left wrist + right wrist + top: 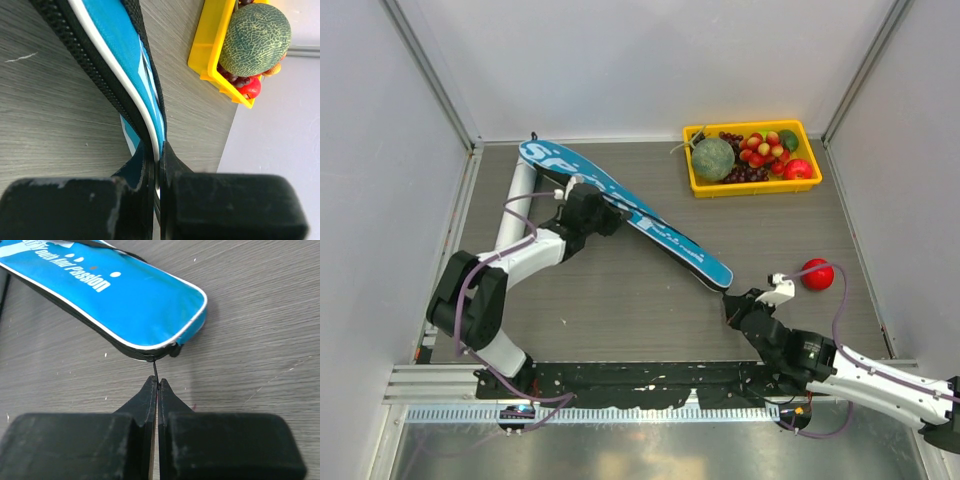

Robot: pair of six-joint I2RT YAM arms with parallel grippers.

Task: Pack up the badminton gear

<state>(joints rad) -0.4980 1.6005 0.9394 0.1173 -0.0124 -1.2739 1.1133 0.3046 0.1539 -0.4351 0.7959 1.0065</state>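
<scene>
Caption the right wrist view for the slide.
Right gripper shut on the thin black zipper pull at the narrow end of the blue bag, which is held above the grey table.

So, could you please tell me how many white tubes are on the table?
1. The white tube lies at the far left, beside the wide end of the blue bag. More could be hidden inside the bag.

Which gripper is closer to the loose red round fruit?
Right. Right gripper pinches the tip of the blue racket-shaped bag near the red fruit; left gripper clamps the bag's middle, farther away.
</scene>
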